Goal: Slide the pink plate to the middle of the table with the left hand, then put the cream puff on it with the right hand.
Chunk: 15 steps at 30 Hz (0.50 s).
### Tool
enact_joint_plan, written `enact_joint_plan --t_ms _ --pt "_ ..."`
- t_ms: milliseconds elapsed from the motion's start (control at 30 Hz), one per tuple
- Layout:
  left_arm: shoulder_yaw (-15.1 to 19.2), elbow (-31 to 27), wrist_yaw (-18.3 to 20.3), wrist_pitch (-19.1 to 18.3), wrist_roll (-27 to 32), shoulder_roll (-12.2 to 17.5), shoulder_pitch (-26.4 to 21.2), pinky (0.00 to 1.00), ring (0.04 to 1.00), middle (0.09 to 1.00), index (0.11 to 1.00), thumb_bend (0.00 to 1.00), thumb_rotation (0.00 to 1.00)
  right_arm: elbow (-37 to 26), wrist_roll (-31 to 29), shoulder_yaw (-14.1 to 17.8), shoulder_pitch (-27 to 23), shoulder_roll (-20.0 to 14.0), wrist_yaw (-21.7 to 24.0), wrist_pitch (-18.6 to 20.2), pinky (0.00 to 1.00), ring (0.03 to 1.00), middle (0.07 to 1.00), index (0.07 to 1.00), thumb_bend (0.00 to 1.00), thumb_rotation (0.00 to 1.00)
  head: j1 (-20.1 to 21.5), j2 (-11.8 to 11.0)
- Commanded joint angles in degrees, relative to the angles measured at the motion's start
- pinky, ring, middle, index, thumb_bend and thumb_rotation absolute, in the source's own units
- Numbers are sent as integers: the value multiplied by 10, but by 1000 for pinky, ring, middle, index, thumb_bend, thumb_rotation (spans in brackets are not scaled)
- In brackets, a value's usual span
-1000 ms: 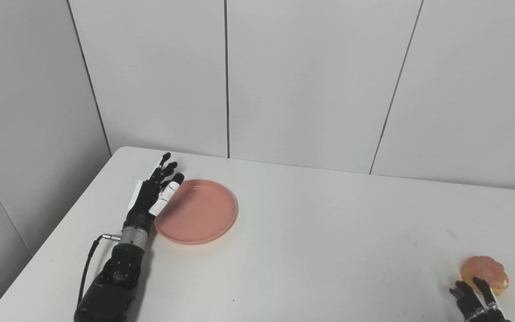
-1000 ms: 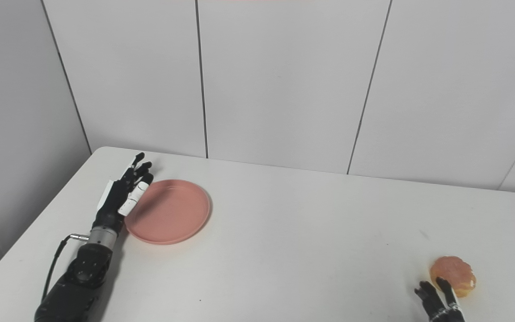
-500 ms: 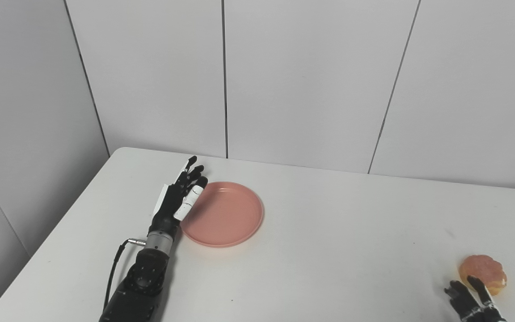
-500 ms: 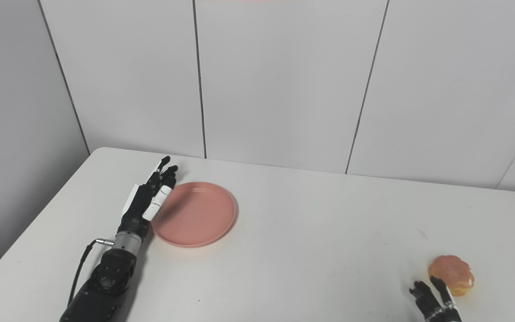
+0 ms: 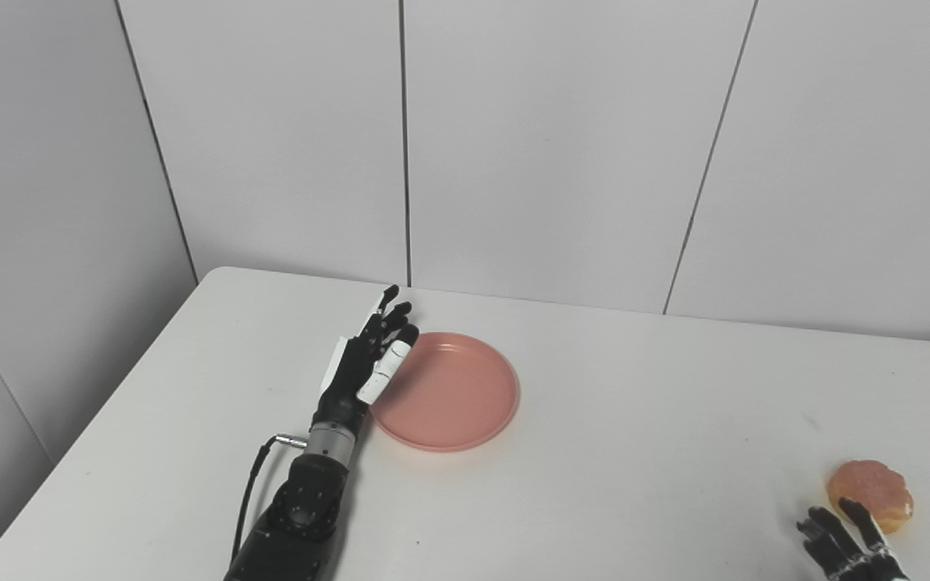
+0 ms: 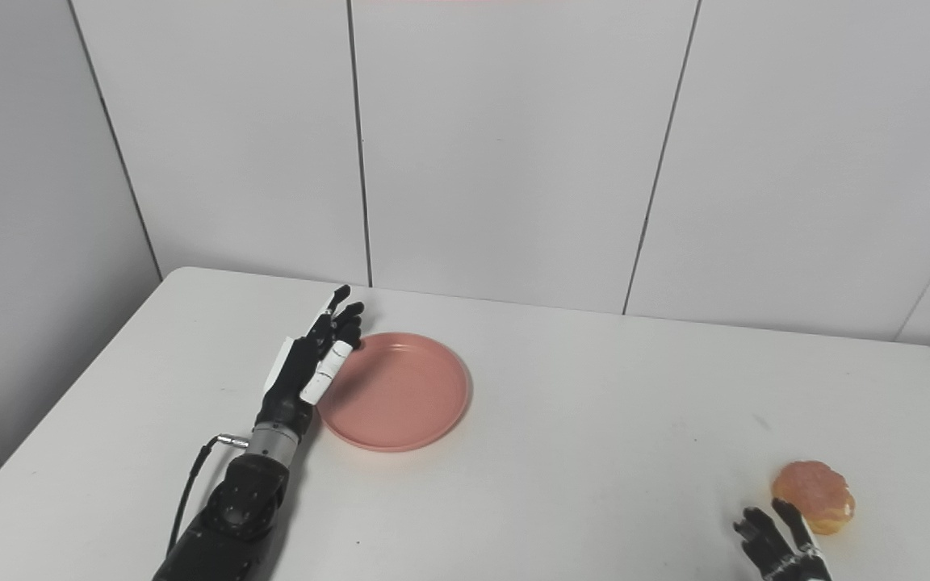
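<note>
Black robotic left hand [image 5: 362,363], fingers straight and apart, flat against round pink plate [image 5: 453,395].
Lower right: black right hand [image 6: 776,541], cropped, fingers spread beside glossy orange cream puff [image 6: 814,495].

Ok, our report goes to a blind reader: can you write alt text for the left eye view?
A black robot left hand, fingers straight, rests edge-on against the left rim of an empty pink plate on a white table. At the lower right, the right hand sits open beside a cream puff.
</note>
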State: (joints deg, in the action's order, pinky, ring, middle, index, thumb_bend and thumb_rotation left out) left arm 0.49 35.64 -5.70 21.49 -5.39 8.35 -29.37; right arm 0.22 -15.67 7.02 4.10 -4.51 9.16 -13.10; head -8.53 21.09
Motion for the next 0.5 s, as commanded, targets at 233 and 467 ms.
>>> enact_joint_plan --t_ms 233,467 --pt "-19 40 -1 27 -12 -35 12 779 888 885 924 829 872 57 16 -20 -3 4 -9 54 914 845 827 892 783 907 3 1" --pt "-30 47 4 30 -9 -53 14 808 894 888 926 841 881 53 20 -23 -1 5 -13 56 919 847 827 895 776 912 9 4"
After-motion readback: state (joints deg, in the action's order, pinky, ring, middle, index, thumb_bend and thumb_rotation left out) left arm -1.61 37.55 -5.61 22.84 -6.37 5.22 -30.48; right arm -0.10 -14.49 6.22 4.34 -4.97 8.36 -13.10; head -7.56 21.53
